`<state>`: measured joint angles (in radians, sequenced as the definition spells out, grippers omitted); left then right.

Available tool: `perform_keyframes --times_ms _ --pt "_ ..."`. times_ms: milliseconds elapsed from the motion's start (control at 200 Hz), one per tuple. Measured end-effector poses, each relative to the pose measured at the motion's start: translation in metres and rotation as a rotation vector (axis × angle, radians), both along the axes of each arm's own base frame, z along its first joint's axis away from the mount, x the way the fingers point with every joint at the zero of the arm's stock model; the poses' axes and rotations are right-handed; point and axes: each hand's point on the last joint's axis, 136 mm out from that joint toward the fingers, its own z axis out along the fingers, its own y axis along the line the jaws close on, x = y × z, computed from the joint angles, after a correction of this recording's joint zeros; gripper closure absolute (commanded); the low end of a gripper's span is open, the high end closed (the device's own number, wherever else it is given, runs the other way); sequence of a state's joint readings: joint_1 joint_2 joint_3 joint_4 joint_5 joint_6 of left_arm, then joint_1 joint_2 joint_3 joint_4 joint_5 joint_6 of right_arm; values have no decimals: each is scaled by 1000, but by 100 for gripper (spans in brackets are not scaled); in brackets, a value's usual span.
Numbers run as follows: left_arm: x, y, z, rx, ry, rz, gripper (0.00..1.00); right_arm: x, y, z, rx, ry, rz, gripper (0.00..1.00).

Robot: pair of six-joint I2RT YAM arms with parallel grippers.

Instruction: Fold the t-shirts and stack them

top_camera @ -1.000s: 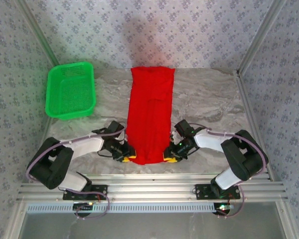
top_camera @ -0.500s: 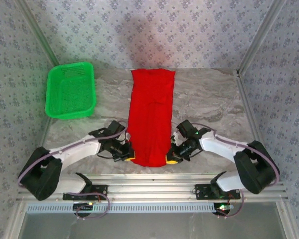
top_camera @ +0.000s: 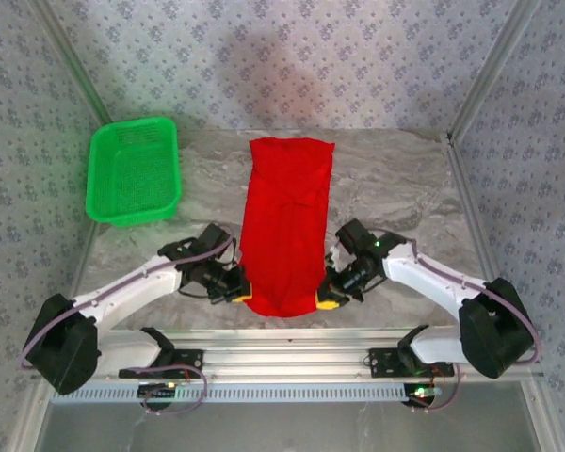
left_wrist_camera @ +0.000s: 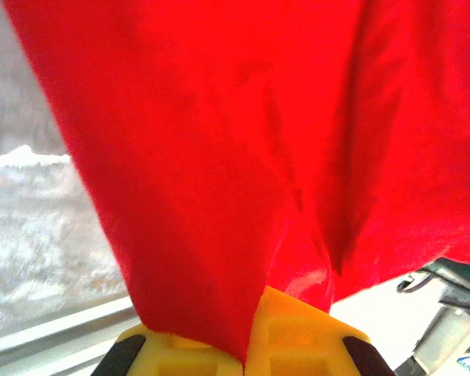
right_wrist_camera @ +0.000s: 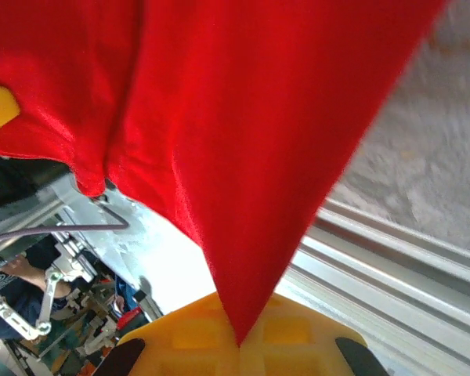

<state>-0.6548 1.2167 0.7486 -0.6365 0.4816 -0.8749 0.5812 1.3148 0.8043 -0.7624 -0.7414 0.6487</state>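
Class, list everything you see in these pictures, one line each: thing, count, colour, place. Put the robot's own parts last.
t-shirt: one, bright red, laid lengthwise down the middle of the table
basket: one, green mesh, far left of the table, apart from the t-shirt
table: one, grey marbled, under everything
walls: pale patterned, around the table
rails: silver metal, along the near edge
left arm: one, white and black, reaching in from the left
right arm: one, white and black, reaching in from the right
left tool: one, yellow-fingered, shut on the t-shirt's near left corner
right tool: one, yellow-fingered, shut on the t-shirt's near right corner
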Motion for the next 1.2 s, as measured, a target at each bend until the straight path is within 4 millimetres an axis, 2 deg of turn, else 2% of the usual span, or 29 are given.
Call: perform_keyframes --times_ms 120,255,425,645,825,969,1199 --pt "38 -7 21 -27 -52 30 100 41 5 22 25 -49 -32 100" --pt "80 -12 37 -42 -87 48 100 85 6 33 29 -76 -45 100" --pt "130 -14 48 -48 -124 65 100 139 4 37 23 -104 -36 100" --pt "188 -14 51 -44 -170 71 100 189 -7 32 14 -111 -50 100" --pt "216 -11 37 -27 -156 69 100 220 -14 21 -12 -110 -49 100" --pt "231 -8 25 -15 -142 70 100 234 -20 12 -29 -99 -54 100" --pt "252 -7 25 -17 -149 78 100 258 -23 14 -31 -123 -71 100"
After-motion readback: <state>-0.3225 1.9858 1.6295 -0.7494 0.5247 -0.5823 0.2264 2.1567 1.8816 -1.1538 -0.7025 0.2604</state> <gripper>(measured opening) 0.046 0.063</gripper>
